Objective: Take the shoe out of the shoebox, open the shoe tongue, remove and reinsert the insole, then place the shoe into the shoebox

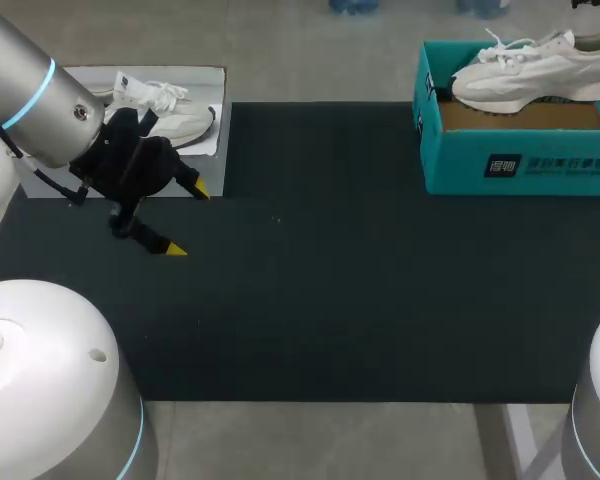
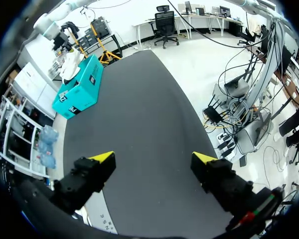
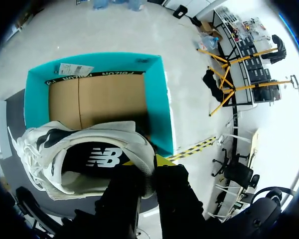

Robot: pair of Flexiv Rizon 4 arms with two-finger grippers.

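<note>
White sneaker point(image 3: 89, 154) is held at the open top of the teal shoebox point(image 1: 520, 165), at the far right of the black mat point(image 1: 330, 290); the brown cardboard floor is seen beneath it. Right gripper point(image 3: 148, 167) is clamped on the sneaker's heel collar. Left gripper point(image 1: 186, 218) is held spread wide, with nothing between its fingers, over the mat's left side. A second white sneaker point(image 1: 175, 112) is noted just behind it.

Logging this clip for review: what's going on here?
The right claw pinches the heel rim of a white shoe, holding it over the open teal shoebox. The left claw hangs open and empty above the dark mat, near a second shoe beside the mat.
</note>
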